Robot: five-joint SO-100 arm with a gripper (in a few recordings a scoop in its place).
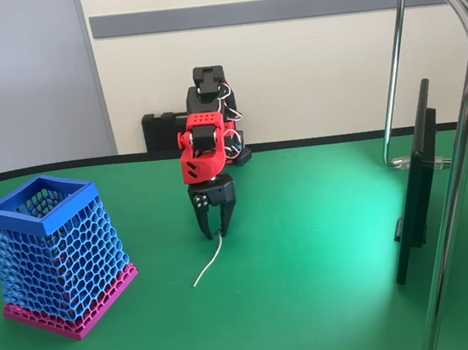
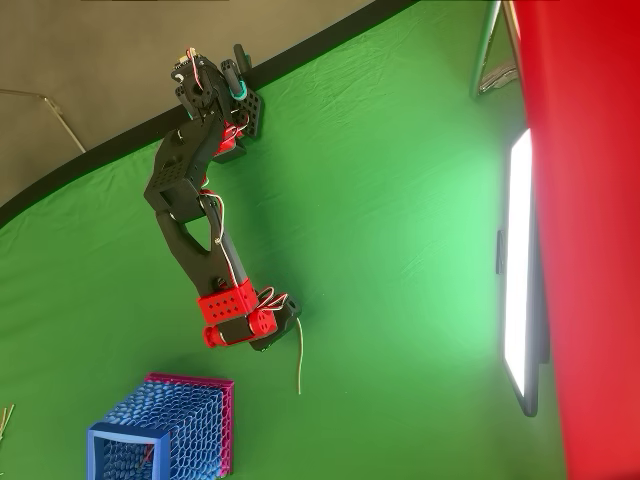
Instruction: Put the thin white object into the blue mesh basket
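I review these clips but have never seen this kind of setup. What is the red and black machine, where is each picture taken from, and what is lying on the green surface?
The machine is a small robot arm ending in a two-finger gripper. The fixed view looks across the green table from the front; the overhead view looks down on it. The gripper points down with its tips at the upper end of the thin white object, a curved strand lying on the table. Whether the fingers have closed on it is too fine to tell. The blue mesh basket, with a pink base, stands apart from the strand, at the left in the fixed view. A flat screen stands at the right.
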